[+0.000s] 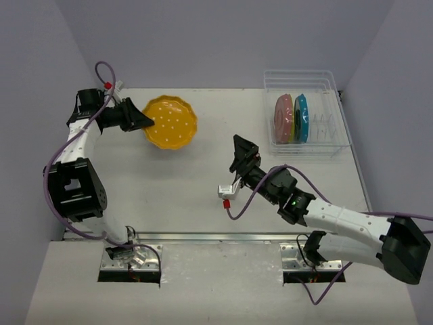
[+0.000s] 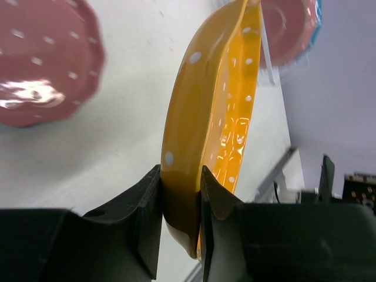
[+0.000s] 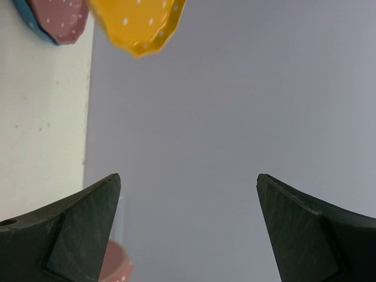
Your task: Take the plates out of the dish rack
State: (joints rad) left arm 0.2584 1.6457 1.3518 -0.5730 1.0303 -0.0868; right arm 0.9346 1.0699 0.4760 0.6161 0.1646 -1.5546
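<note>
My left gripper is shut on the rim of an orange-yellow dotted plate and holds it at the far left of the table. The clear dish rack stands at the far right. In it a pink plate, a yellow-green one and a blue plate stand on edge. In the left wrist view another pink plate lies on the table beside the held plate; it does not show in the top view. My right gripper is open and empty mid-table, left of the rack.
Purple cables trail from both arms. Grey walls close in the table at the back and both sides. The right wrist view shows the orange plate and a pink plate with a blue edge at its top.
</note>
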